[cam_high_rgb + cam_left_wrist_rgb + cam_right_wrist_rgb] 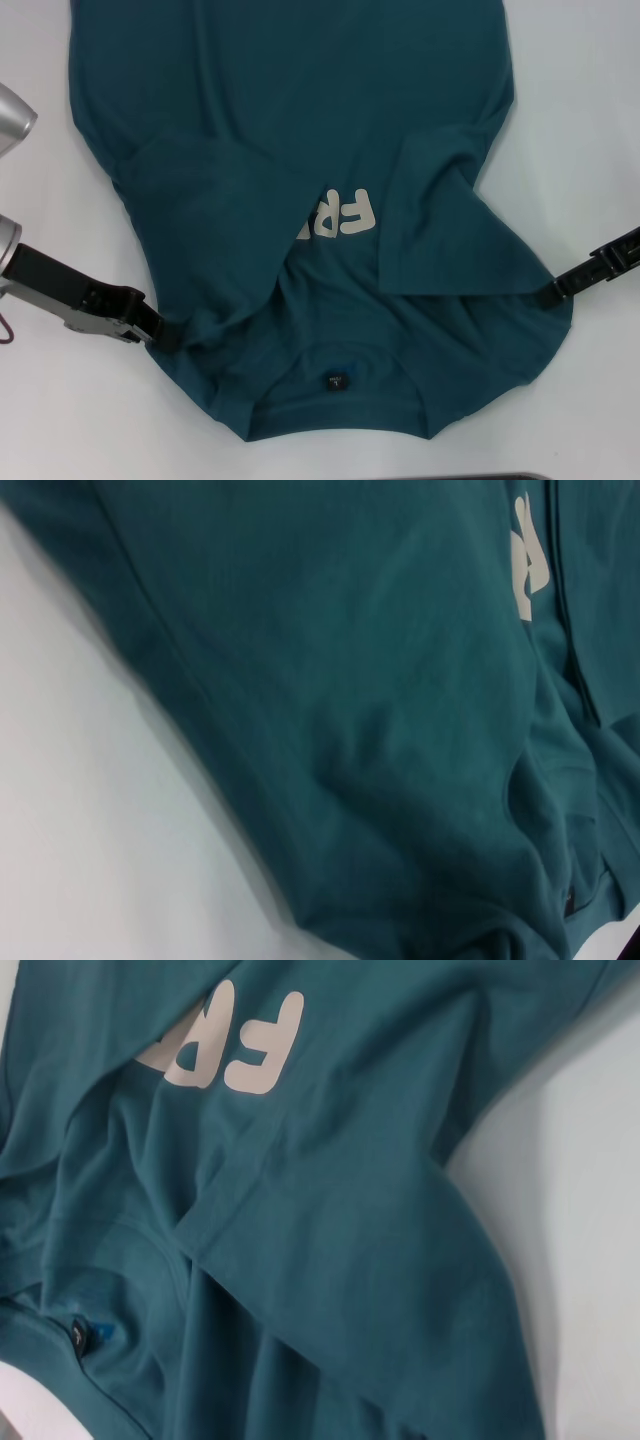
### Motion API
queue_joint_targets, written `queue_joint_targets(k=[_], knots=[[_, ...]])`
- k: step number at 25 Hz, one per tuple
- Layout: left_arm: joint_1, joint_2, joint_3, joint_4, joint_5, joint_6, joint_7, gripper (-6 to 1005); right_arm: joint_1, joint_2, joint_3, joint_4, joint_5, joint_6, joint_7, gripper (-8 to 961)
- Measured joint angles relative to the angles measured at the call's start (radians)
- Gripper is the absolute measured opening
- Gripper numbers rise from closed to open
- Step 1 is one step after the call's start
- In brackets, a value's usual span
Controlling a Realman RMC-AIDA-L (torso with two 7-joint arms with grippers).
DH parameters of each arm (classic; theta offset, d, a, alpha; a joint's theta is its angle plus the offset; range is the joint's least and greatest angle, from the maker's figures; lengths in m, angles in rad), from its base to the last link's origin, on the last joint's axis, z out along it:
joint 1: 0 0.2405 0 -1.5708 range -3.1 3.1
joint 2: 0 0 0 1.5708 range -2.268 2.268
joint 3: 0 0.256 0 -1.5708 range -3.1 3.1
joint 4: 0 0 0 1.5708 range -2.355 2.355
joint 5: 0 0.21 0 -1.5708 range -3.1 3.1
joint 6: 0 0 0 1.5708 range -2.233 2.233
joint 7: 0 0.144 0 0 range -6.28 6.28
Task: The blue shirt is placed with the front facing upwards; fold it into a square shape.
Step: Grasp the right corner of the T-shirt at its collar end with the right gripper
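Blue shirt [290,130] spread on white table [590,120], front upward, collar end nearest the robot, hem running out of the head view at the far edge. Both sleeves folded inward over the chest: left sleeve [210,230] lying as a broad flap across the left half, right sleeve [440,230] as an angled flap across the right half. Pale lettering [350,213] partly exposed between the two flaps, its left end covered. Small black neck label [335,381] visible inside the collar [335,405], near the lower middle of the head view.

Left gripper [165,332] at the shirt's left shoulder edge, tips touching or buried in the fabric; opening of fingers cannot be told. Right gripper [545,293] at the right shoulder edge, tip meeting the cloth; finger state likewise cannot be told.

Wrist views: rumpled teal fabric, part of the lettering [225,1045], bare table beside the shirt edge.
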Motion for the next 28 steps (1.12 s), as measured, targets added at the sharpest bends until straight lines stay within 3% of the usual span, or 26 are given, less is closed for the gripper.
queue_joint_targets(k=[20, 28], knots=[[-0.007, 0.002, -0.005, -0.012, 0.0, 0.008, -0.004, 36, 0.008, 0.019, 0.013, -0.004, 0.012, -0.027, -0.03, 860], [-0.01, 0.002, -0.011, -0.012, 0.0, 0.008, -0.001, 36, 0.012, -0.008, 0.045, -0.007, 0.061, -0.07, -0.045, 860]])
